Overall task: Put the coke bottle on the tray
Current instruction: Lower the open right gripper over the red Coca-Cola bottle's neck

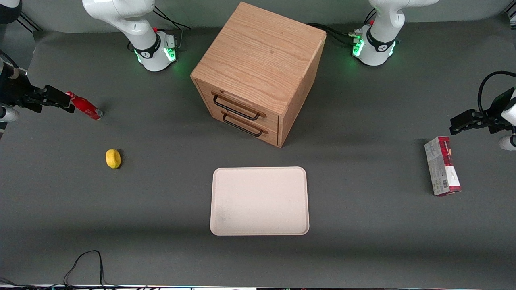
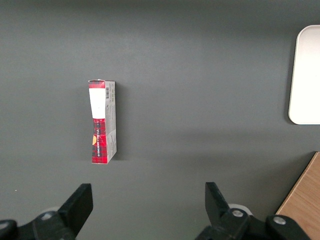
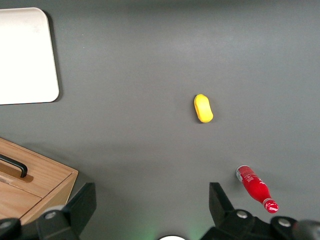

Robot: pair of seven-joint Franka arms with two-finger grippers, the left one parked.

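The coke bottle [image 1: 85,106] is small and red, and lies on its side on the grey table toward the working arm's end. It also shows in the right wrist view [image 3: 256,189]. My gripper [image 1: 60,100] hovers above the table beside the bottle's cap end. In the right wrist view the gripper [image 3: 150,202] is open and empty, and the bottle lies just outside one finger [image 3: 220,202], not between them. The cream tray [image 1: 260,200] lies flat near the table's middle, nearer the front camera than the cabinet. It is empty and also shows in the right wrist view [image 3: 25,55].
A wooden two-drawer cabinet [image 1: 258,72] stands at the table's middle. A small yellow lemon-like lump [image 1: 113,158] lies between the bottle and the tray. A red-and-grey carton [image 1: 442,166] lies toward the parked arm's end. A black cable [image 1: 86,262] loops at the front edge.
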